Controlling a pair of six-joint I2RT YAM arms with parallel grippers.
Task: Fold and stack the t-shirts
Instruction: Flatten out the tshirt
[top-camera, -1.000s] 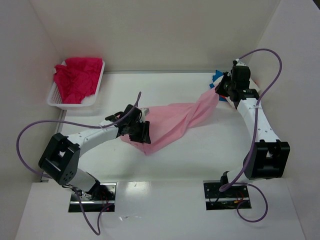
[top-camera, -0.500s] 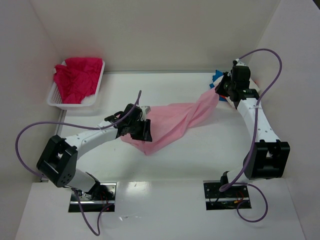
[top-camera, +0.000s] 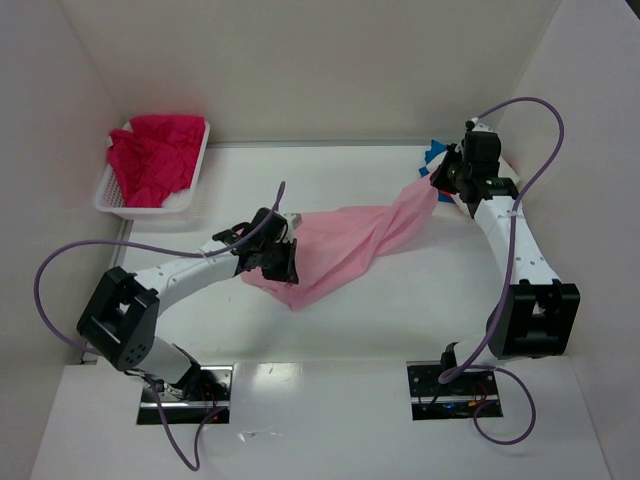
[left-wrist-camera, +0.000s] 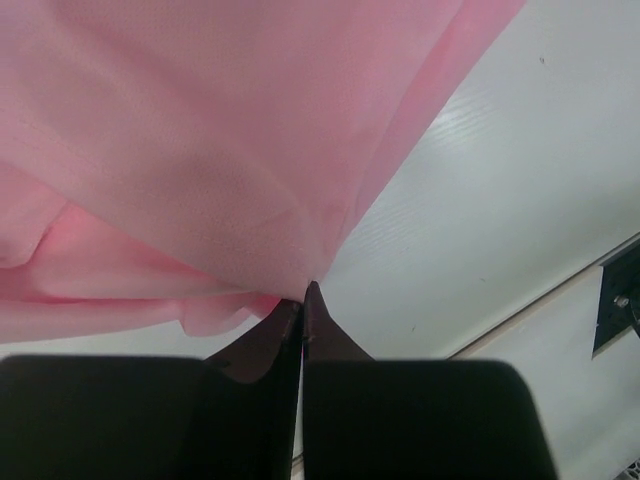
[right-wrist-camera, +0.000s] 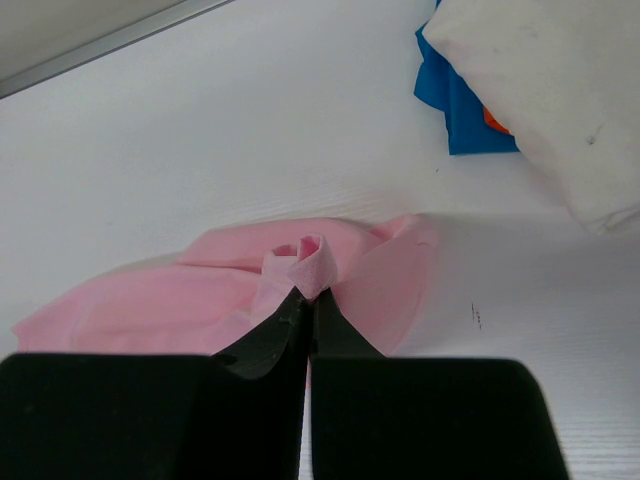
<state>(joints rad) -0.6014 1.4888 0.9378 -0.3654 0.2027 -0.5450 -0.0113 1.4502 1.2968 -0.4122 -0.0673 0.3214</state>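
A light pink t-shirt (top-camera: 345, 245) hangs twisted between my two grippers above the table's middle. My left gripper (top-camera: 283, 262) is shut on its lower left edge; in the left wrist view the cloth (left-wrist-camera: 200, 150) rises from the closed fingertips (left-wrist-camera: 304, 292). My right gripper (top-camera: 441, 182) is shut on the shirt's far right end; in the right wrist view a rolled fold of pink cloth (right-wrist-camera: 312, 262) sticks out of the tips (right-wrist-camera: 310, 298). A magenta-red shirt (top-camera: 155, 155) lies crumpled in the basket. Folded white (right-wrist-camera: 540, 90), blue (right-wrist-camera: 462, 100) and orange (right-wrist-camera: 494, 120) shirts lie stacked at the far right.
The white lattice basket (top-camera: 118, 205) stands at the back left by the left wall. White walls close the back and both sides. The stacked shirts lie behind my right gripper, a blue corner (top-camera: 434, 152) showing in the top view.
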